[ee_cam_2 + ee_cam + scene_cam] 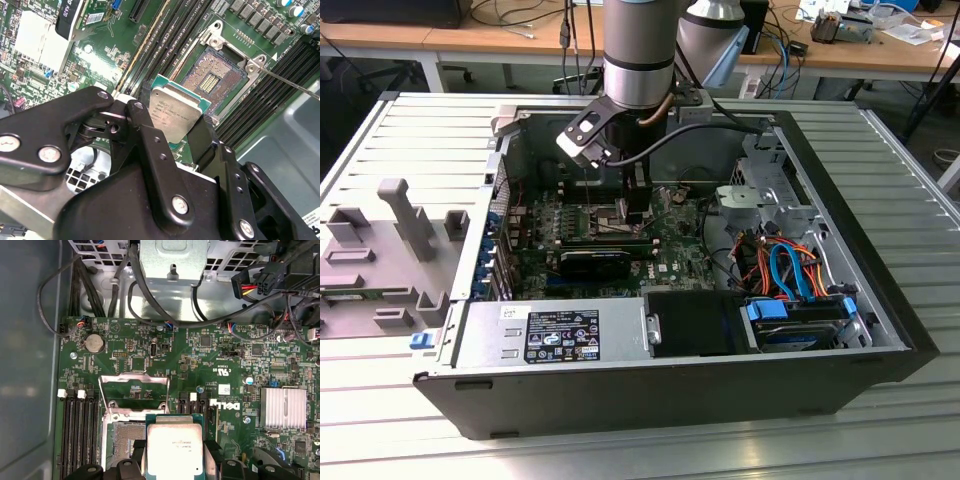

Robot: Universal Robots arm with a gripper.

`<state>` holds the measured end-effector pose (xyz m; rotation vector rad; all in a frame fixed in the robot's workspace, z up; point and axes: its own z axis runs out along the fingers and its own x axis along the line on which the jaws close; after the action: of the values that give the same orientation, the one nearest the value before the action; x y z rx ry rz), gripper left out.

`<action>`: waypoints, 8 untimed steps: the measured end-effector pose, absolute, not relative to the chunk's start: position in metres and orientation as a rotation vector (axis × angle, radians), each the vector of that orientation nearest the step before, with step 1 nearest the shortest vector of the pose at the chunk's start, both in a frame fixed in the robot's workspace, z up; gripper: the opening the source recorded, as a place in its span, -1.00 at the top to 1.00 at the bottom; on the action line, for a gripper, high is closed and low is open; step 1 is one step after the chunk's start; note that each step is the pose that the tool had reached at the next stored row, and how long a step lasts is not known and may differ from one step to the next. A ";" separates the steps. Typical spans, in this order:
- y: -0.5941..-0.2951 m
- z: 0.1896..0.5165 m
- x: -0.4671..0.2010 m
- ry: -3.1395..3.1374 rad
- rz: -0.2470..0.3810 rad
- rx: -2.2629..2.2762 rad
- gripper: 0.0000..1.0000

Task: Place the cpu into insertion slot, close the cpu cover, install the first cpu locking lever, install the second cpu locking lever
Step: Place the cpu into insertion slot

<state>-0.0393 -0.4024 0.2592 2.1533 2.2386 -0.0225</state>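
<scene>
My tool (172, 131) is clamped on the cpu (176, 112), fingers (142, 122) pinching two opposite edges, metal top facing the camera in both wrist views. The cpu is off the board, not seated. In the first wrist view the cpu (174, 450) overlaps one side of the insertion slot (122, 440). In the second wrist view the insertion slot (212, 77) is open and its contact field is bare, just beyond the chip. The cpu cover (133, 376) is swung up and open at the far edge of the socket, green motherboard (210, 365) visible through its window. A thin locking lever (292, 84) sticks out free past a socket corner. Black memory slots (80, 435) run just beside the socket. In the exterior view my tool (636, 205) is down inside the open computer case (880, 330), which lies on its side on the slatted tabletop (380, 420). From the tool there, the power supply (550, 335) is at 7 o'clock, the blue drive caddy (795, 310) at 4 o'clock, and a grey fixture (405, 215) at 9 o'clock, outside the case.
</scene>
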 end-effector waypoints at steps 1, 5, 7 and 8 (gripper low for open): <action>-0.402 0.259 -0.039 2.238 -0.023 2.154 -0.08; -0.402 0.259 -0.039 2.235 -0.023 2.157 -0.08; -0.402 0.259 -0.039 2.233 -0.023 2.159 -0.08; -0.402 0.259 -0.039 2.233 -0.023 2.159 -0.08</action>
<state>-0.0393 -0.4024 0.2592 2.1593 2.2329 -0.0227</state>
